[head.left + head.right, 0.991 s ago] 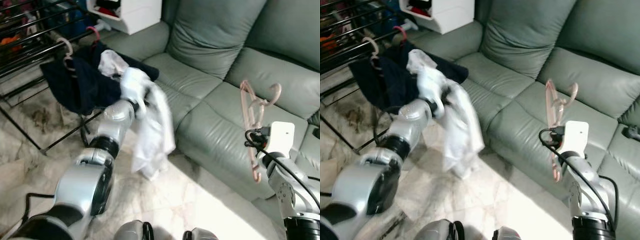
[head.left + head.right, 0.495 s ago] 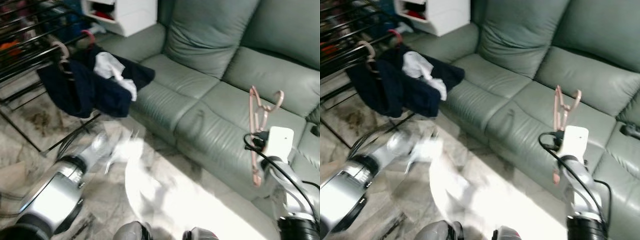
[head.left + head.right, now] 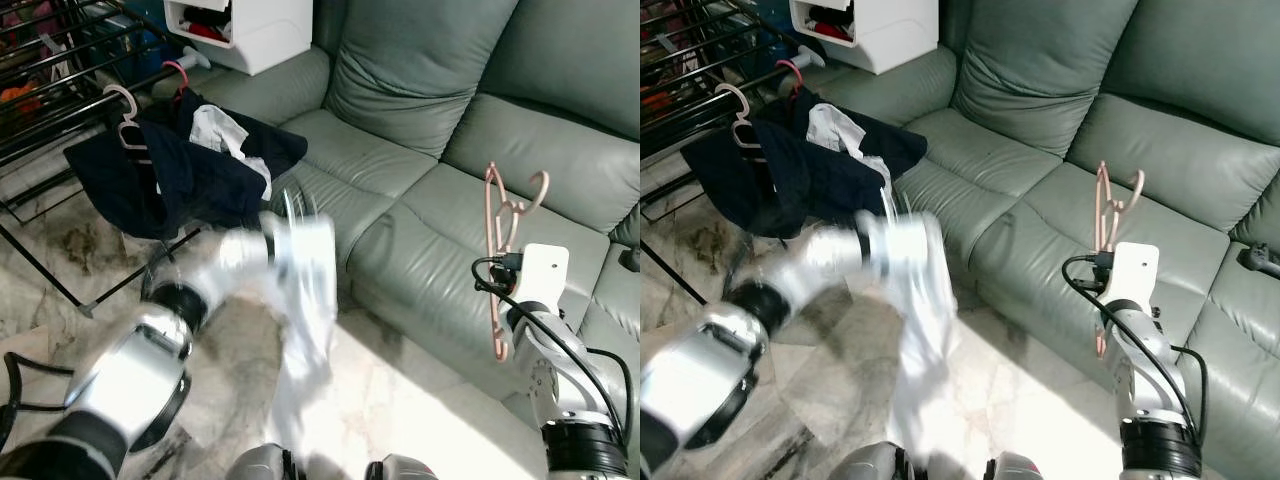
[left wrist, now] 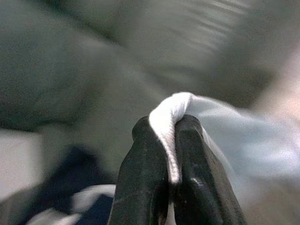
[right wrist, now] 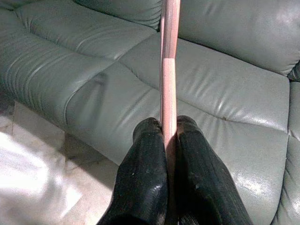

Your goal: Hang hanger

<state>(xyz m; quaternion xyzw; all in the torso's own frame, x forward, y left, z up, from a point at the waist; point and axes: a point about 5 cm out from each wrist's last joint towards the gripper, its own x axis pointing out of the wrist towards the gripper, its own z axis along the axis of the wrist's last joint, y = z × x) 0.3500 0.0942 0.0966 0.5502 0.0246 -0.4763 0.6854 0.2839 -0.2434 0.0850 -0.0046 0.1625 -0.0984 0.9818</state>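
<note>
Your right end effector (image 5: 168, 140) is clamped on one thin pink hanger (image 3: 503, 240), upright at 3 o'clock before the grey-green sofa (image 3: 420, 130). Your left end effector (image 4: 171, 140) pinches a blurred white garment (image 3: 305, 300) at centre. Two more hangers (image 3: 125, 105) are on the rack (image 3: 60, 60) at 10 o'clock.

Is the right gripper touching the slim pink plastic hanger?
Touching. The right wrist view shows the right gripper with both black fingers pressed against the slim pink plastic hanger, no gap either side.
</note>
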